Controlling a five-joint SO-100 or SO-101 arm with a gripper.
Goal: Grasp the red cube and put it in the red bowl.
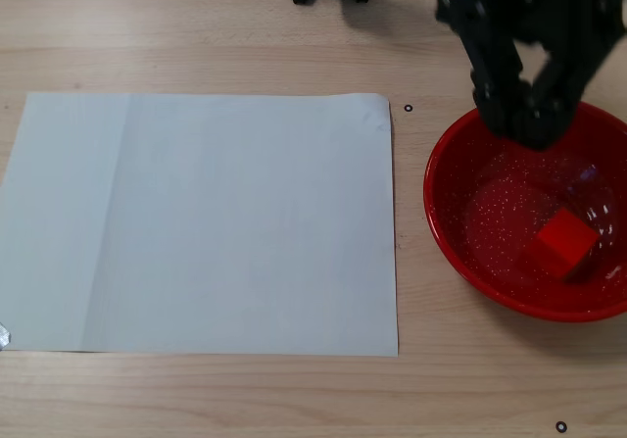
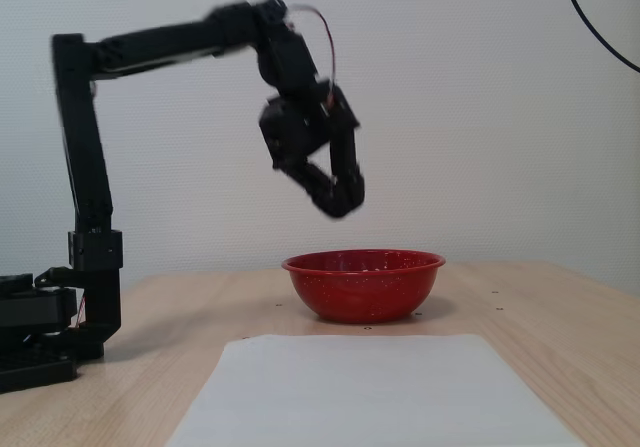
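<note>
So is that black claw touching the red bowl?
Apart. In the side-on fixed view the gripper hangs clearly above the red bowl, with bare wall visible between them.

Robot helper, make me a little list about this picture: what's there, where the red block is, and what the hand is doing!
cube: small matte red cube lying inside the bowl
bowl: big glossy red speckled bowl, right of the paper in the top-down fixed view
paper: plain white paper sheet, nothing on it
hand: black two-finger hand above the bowl, holding nothing, fingertips look closed
table: light wooden table
</note>
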